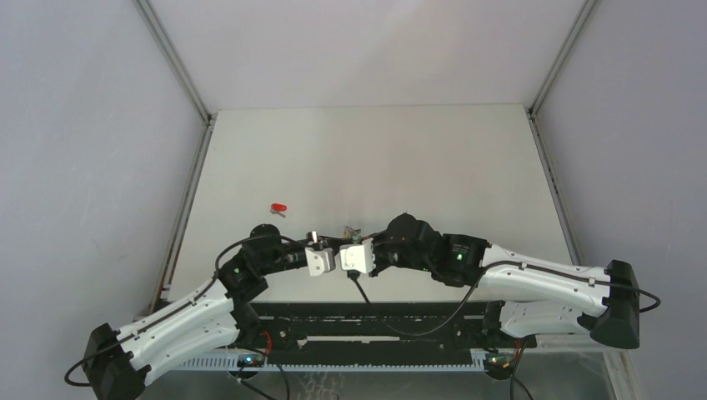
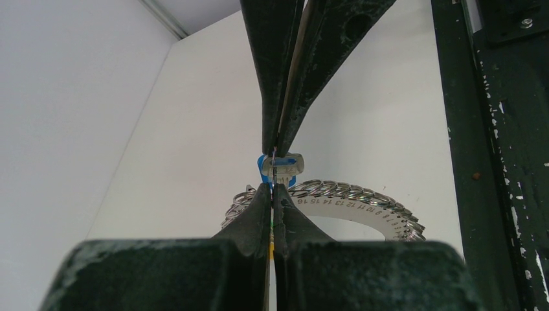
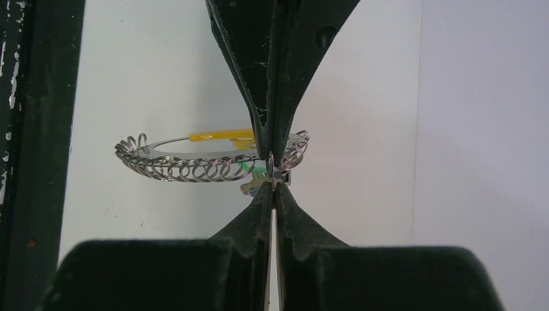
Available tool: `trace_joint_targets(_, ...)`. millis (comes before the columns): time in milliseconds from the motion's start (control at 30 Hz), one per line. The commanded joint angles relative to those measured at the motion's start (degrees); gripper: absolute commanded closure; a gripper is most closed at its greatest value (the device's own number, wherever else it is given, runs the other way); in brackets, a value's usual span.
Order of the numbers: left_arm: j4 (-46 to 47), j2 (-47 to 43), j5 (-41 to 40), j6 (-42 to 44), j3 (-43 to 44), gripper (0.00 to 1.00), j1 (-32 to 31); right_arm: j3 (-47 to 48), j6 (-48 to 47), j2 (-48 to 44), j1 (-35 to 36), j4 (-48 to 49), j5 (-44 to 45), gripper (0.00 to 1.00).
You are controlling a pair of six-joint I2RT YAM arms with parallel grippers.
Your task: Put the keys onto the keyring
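White surface (image 1: 375, 158) boxed in by pale grey walls (image 1: 75, 125), seen from above. Two white and black robot arms reach in from the near edge and meet at the middle, close to that edge.

A red key (image 1: 279, 207) lies alone on the surface, to the left of the meeting point and a little farther back, well apart from both arms.

From the left wrist camera, the left hand (image 2: 272, 194) has its dark fingers pressed together. The right hand's fingers come down from the top of this view, also pressed together, and the two sets of tips almost touch. A blue key (image 2: 285, 163) has its plastic head right at that spot. Whether either hand pinches its blade cannot be told.

Just behind it hangs the keyring (image 2: 362, 210), a flat pale ring printed with small numbers and edged with silvery wire loops.

From the right wrist camera, the right hand (image 3: 272, 189) is shut tight, its tips at the right end of the keyring. A yellow tab (image 3: 220, 135) lies along the ring's top edge. The wire loops curve along its lower edge.
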Motion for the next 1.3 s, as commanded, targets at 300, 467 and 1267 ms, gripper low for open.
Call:
trace_joint_targets(300, 2.24, -0.42, -0.16, 0.32, 3.76, 1.00, -0.41, -0.06, 1.12, -1.35, -0.37, 1.18, -0.31, 1.00)
trace_joint_targets(467, 2.67, -0.21, 0.20, 0.13, 3.76, 1.00, -0.41, -0.01, 1.09, -1.02, -0.37, 1.40, -0.96, 1.00)
trace_joint_targets(1267, 3.37, -0.34, 0.67, -0.18, 3.47, 1.00, -0.41, 0.57, 1.55, 0.14, -0.47, 1.14, -1.42, 1.00)
